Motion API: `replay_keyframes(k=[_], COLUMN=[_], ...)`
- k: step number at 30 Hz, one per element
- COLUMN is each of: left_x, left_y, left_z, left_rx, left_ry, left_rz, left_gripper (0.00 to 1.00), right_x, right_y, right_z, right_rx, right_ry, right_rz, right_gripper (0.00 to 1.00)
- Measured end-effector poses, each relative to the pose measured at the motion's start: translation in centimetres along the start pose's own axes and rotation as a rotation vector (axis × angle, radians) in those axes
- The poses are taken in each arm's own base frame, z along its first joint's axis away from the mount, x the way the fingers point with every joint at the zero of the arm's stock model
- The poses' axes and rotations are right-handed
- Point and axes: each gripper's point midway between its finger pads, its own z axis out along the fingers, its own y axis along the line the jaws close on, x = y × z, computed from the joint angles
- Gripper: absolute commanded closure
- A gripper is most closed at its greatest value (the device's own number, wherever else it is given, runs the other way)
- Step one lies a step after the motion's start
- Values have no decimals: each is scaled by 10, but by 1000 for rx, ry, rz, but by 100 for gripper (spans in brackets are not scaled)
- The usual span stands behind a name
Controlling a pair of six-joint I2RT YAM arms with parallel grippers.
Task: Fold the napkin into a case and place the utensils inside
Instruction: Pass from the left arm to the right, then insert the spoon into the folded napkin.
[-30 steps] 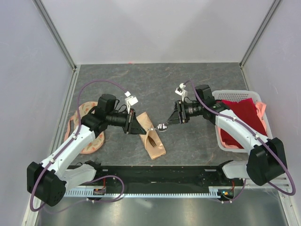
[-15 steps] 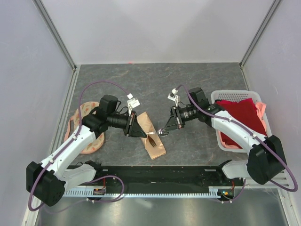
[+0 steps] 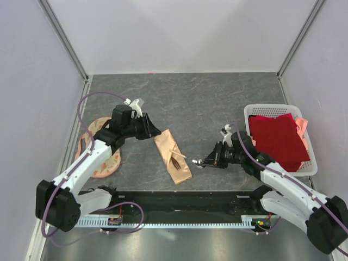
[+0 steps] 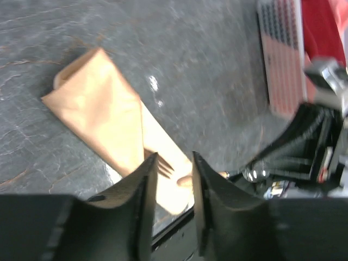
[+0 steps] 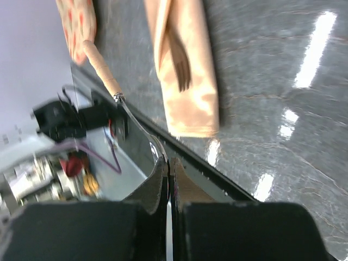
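Beside the case point(image 3: 169, 152), right pincer point(image 5: 168, 163) clamps the spoon point(image 5: 102, 70); left pincer point(image 4: 174, 159) hangs slightly open.

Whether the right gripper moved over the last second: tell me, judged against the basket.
Yes. The right gripper drew back toward the near edge of the table, from beside the basket's middle to its near corner.

Dark fork point(image 3: 177, 159) in peach case point(image 3: 166, 144)

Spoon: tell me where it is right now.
The spoon is pinched in the shut right gripper. In the top view it sits front centre, just right of the peach case.
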Motion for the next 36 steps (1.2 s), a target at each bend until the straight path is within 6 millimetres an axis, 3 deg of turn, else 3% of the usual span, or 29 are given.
replay_keyframes(k=[2, 7, 17, 28, 36], left_x=[-2, 8, 23, 37, 52], left_y=[11, 37, 74, 90, 89], left_z=[13, 49, 85, 101, 104], left_rx=[-32, -100, -188, -258, -277], left_ry=[3, 57, 58, 75, 97], left_rz=[-55, -138, -225, -254, -242], left_gripper=[87, 90, 92, 96, 98], right_x=[-1, 0, 17, 25, 23], right_y=[-6, -18, -37, -56, -47], right_z=[-2, 5, 23, 37, 49], right_rx=[17, 61, 179, 274, 255], right_ry=[-61, -156, -180, -174, -170], right_rz=[48, 159, 267, 315, 323], right_gripper=[100, 100, 100, 100, 100])
